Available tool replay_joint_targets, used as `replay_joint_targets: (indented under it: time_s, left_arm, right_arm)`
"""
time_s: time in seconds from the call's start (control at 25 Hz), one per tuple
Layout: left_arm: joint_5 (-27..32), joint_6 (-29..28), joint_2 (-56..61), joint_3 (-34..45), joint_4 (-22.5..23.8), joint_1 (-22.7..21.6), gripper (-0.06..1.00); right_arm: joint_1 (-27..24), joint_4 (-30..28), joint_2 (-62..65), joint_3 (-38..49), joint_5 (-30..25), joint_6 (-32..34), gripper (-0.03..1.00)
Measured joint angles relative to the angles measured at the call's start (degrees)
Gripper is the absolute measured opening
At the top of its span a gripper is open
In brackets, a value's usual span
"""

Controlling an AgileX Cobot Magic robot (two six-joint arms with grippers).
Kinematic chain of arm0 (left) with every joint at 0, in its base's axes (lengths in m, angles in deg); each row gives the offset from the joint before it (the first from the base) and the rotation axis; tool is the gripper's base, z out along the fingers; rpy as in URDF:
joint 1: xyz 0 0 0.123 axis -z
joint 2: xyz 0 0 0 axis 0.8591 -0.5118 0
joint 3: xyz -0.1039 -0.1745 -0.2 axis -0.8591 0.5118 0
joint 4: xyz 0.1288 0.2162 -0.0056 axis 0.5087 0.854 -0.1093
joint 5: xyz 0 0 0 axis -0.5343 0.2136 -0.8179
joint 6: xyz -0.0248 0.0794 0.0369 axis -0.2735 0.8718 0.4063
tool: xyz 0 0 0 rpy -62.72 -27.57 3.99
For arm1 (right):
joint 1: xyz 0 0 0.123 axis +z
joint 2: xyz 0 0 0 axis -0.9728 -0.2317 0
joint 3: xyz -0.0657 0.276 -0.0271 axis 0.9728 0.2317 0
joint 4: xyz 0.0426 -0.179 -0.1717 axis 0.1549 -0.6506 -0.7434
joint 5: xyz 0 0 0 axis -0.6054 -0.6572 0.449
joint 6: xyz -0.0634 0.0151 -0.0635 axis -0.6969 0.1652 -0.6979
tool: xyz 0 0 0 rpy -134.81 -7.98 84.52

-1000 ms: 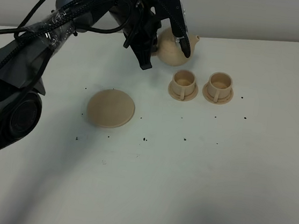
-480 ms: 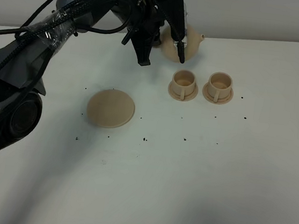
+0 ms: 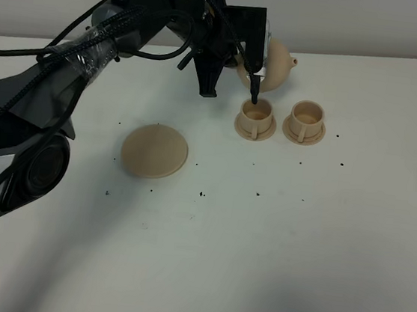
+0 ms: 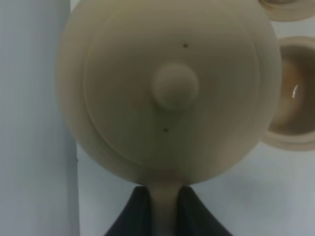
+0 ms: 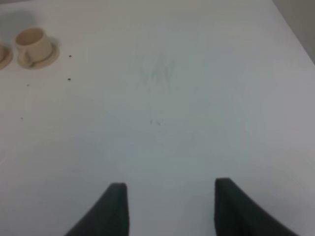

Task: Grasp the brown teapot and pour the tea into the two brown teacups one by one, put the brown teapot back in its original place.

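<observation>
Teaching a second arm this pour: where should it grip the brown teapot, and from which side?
By the loop handle, from the side opposite the spout, as the left pincer grips it. The brown teapot's dome is wide and smooth; the handle is a narrow strip that fits between the fingers.

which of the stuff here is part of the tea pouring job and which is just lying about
Job:
- teapot, handle clamped in the left tool
- cup by the teapot
- other cup
- big saucer, nothing on it

Lying about:
- dark specks on the table
- right tool, open, holding nothing
</observation>
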Motion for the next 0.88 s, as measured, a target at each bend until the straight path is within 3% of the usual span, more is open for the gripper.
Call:
replay_joint_targets:
  time_s: [0.28,0.88]
  left_arm:
    - [-4.6,4.2,-1.0,0.0,0.1,0.4,0.16]
    - [-8.8,10.3,-2.2,0.0,0.4,0.7,0.16]
  right_arm:
    - [0.0,0.0,0.0,0.0,0.0,0.0,0.43]
    - [0.0,0.0,0.0,0.0,0.0,-0.1,0.43]
